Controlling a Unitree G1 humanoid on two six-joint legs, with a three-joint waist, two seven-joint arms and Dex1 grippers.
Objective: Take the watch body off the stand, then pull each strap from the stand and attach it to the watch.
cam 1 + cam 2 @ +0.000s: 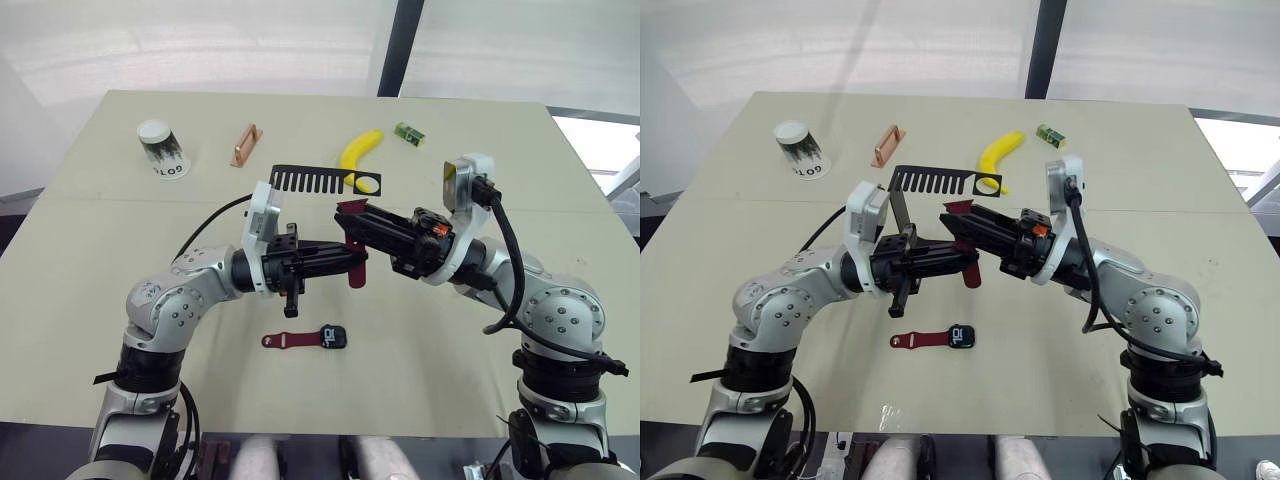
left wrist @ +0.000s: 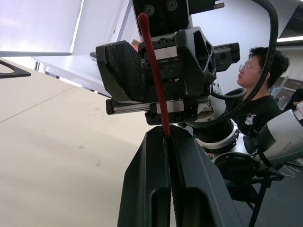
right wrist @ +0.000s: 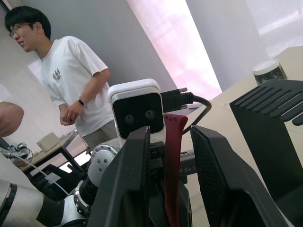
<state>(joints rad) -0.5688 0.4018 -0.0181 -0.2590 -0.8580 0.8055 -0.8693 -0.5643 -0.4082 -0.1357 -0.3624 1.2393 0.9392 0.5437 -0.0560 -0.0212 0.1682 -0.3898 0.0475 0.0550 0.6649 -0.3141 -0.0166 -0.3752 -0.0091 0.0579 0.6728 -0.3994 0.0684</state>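
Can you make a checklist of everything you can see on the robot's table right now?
Surface: beige table, bare near the front edge.
Job's things: watch body lies flat with one strap on it; second strap in the air; stand upright.
Clutter: paper cup, copper bar, banana, green block.
Grippers: left gripper shut on the second strap; right gripper open around it.
Cables: black cable on right arm.
Surroundings: a person stands beside the table.

stand point(image 1: 320, 180) just behind both arms, watch body on table in front
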